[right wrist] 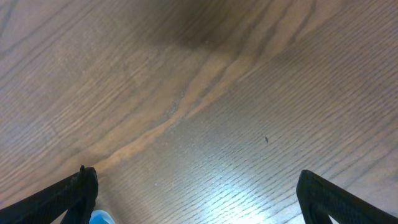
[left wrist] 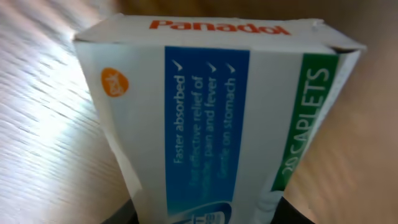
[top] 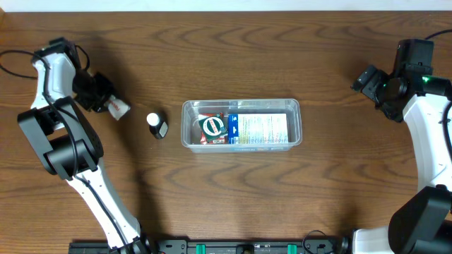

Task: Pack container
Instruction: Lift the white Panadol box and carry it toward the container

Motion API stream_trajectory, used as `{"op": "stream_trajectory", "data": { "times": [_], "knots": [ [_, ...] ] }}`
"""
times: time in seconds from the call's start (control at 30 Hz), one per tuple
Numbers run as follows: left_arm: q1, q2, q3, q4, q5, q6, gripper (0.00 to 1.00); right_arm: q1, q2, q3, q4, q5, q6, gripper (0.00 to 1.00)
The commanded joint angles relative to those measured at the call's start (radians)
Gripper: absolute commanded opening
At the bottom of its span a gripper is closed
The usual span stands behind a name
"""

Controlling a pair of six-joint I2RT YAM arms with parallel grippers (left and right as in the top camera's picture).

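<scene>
The clear container [top: 297, 124] sits mid-table and holds a red and green packet [top: 211, 127] and a blue and white box [top: 261, 128]. My left gripper [top: 99, 95] is at the far left, well apart from the container, shut on a white, blue and green Panadol box [top: 117, 107]. In the left wrist view the box [left wrist: 211, 106] fills the frame between the jaws [left wrist: 208, 218], with the table close behind it. My right gripper [top: 367, 80] is open and empty at the far right; the right wrist view [right wrist: 196, 199] shows only bare wood between its fingers.
A small dark bottle with a white cap [top: 157, 125] stands on the table just left of the container, between it and the Panadol box. The wooden table [top: 233, 197] runs around everything.
</scene>
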Motion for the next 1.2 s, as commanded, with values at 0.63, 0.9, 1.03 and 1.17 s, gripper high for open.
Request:
{"op": "stream_trajectory", "data": {
  "times": [0.63, 0.9, 1.03, 1.17],
  "knots": [
    [-0.329, -0.333, 0.145, -0.148, 0.124, 0.605, 0.40, -0.004, 0.002, 0.001, -0.001, 0.003, 0.011, 0.99],
    [-0.599, -0.340, 0.121, -0.210, 0.123, 0.754, 0.41, -0.004, 0.002, 0.001, -0.001, 0.003, 0.011, 0.99],
    [-0.714, -0.338, 0.102, -0.222, 0.097, 0.838, 0.40, -0.004, 0.002, 0.001, -0.001, 0.003, 0.011, 0.99],
    [-0.817, -0.338, 0.083, -0.222, 0.030, 0.916, 0.41, -0.004, 0.002, 0.001, -0.001, 0.004, 0.011, 0.99]
  ]
}}
